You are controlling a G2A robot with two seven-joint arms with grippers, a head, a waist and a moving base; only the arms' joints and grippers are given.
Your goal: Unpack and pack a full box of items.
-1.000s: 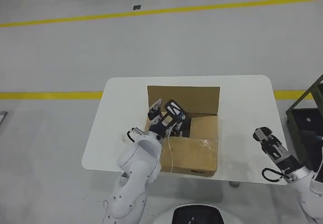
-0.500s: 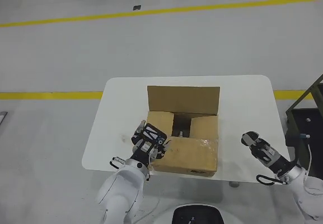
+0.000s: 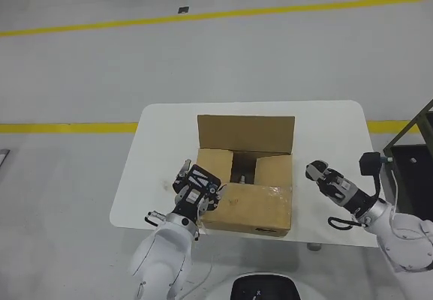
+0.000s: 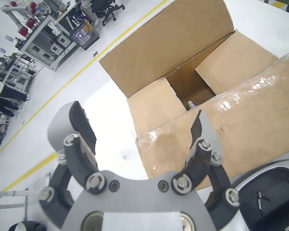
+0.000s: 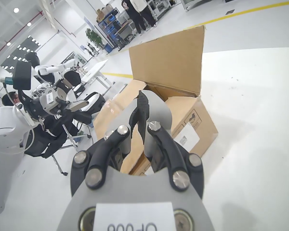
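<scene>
Box (image 3: 255, 199), partly open (white side label (image 5: 189, 134), unreadable)

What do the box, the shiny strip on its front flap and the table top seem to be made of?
The box looks like matte brown corrugated cardboard; ridges show along a flap fold. The shiny strip seems clear plastic tape: glossy, wrinkled, brown showing through. The table top is smooth and white, perhaps laminate or painted board; unclear.

A handwritten black number (image 4: 222, 129) marks the tape-covered flap of the brown cardboard box (image 4: 159, 49). A white tag (image 5: 132, 220) bearing an upside-down code sits on the base of the right gripper (image 5: 142, 102).
</scene>
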